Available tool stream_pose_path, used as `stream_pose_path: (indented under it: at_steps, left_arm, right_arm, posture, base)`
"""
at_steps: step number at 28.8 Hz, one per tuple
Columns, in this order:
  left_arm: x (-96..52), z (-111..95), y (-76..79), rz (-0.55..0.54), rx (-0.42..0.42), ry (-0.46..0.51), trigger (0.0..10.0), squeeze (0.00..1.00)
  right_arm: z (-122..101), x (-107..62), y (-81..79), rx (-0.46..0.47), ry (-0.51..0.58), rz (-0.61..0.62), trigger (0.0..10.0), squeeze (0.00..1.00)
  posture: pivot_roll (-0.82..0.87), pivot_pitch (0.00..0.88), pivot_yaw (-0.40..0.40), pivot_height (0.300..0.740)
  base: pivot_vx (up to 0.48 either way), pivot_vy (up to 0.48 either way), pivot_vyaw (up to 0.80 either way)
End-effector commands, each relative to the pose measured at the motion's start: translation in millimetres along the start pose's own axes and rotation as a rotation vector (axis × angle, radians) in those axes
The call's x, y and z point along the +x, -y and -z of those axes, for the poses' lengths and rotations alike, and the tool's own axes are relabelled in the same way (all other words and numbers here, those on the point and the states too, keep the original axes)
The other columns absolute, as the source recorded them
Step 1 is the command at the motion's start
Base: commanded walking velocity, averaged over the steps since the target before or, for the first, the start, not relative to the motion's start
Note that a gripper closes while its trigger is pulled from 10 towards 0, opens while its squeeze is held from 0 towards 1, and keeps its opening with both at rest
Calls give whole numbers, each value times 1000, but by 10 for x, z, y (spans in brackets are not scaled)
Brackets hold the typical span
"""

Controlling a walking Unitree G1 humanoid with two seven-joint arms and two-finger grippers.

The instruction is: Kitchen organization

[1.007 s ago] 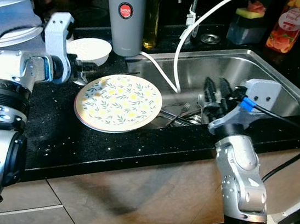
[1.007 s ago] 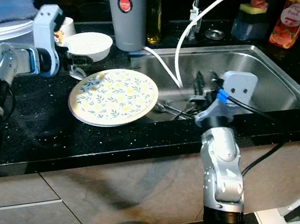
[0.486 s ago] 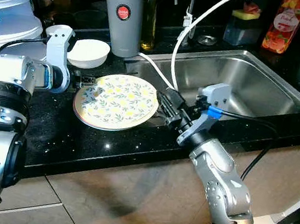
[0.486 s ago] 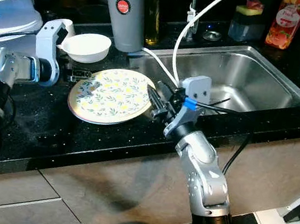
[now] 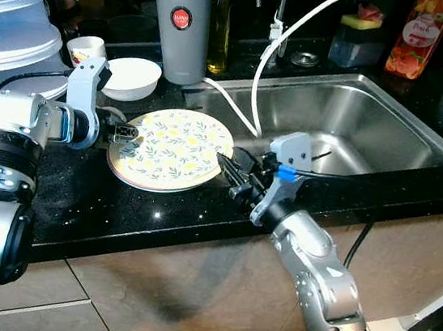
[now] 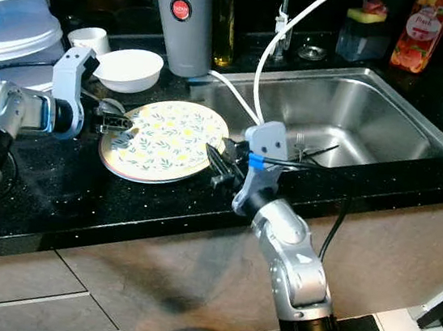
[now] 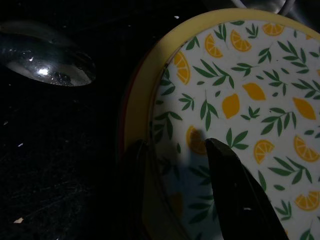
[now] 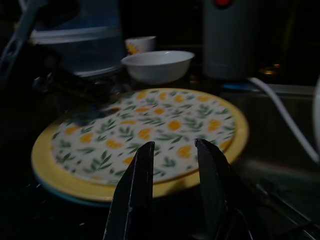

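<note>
Right gripper (image 5: 232, 177) has swung from the sink (image 5: 390, 122) to your lemon-print plate's (image 5: 171, 147) near rim, fingers apart | left gripper (image 5: 125, 131) fingers straddle its left rim, apart | plate lies on worktop (image 5: 118, 209) beside sink

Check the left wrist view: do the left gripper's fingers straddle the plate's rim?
Yes. One of the left gripper's fingers lies over the lemon-patterned plate, the other outside its yellow rim.

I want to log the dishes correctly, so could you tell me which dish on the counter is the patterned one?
The plate, flat by the sink, has a yellow rim and a lemon-and-leaf print. The bowl behind it is plain white, and the cup carries only a small mark.
</note>
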State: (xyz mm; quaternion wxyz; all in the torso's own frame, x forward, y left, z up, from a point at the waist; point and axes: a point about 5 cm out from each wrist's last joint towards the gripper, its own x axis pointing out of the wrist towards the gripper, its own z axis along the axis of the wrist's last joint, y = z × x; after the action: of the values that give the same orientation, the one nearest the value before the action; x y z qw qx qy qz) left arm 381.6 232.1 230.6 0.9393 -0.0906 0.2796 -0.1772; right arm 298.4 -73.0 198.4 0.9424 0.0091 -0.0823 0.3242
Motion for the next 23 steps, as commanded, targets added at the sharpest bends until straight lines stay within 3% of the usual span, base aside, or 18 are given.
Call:
stream_pose_path:
  at_steps: [1,6,7,9,10,20,23]
  left_arm:
    - [64,168,-54,-22,-38,-57,10000,0]
    - [119,226,-18,0,-64,-66,10000,0]
    - [142,240,5,8,-68,-67,4314,0]
    - [171,254,35,14,-70,-66,1843,0]
    - [182,255,42,12,-72,-62,0,0]
    - [219,252,59,7,-120,-34,0,0]
    - [158,88,83,55,-185,55,0,0]
  right_arm:
    - [51,54,-70,-5,-37,-29,10000,0]
    - [61,77,-114,-7,-38,-44,10000,0]
    - [59,81,-114,-6,-36,-42,10000,0]
    - [59,86,-108,-6,-33,-36,10000,0]
    - [59,85,-102,-6,-32,-32,10000,0]
    - [54,73,-54,-10,-23,-5,10000,0]
    - [46,80,-39,-11,-18,-2,10000,0]
  posture:
    - [7,49,59,740]
    - [7,49,59,740]
    - [7,49,59,740]
    - [7,49,59,740]
    - [7,49,59,740]
    - [3,44,61,740]
    - [9,33,59,740]
  base:
    - [0,0,0]
    - [0,0,0]
    - [0,0,0]
    - [0,0,0]
    - [0,0,0]
    - [0,0,0]
    - [0,0,0]
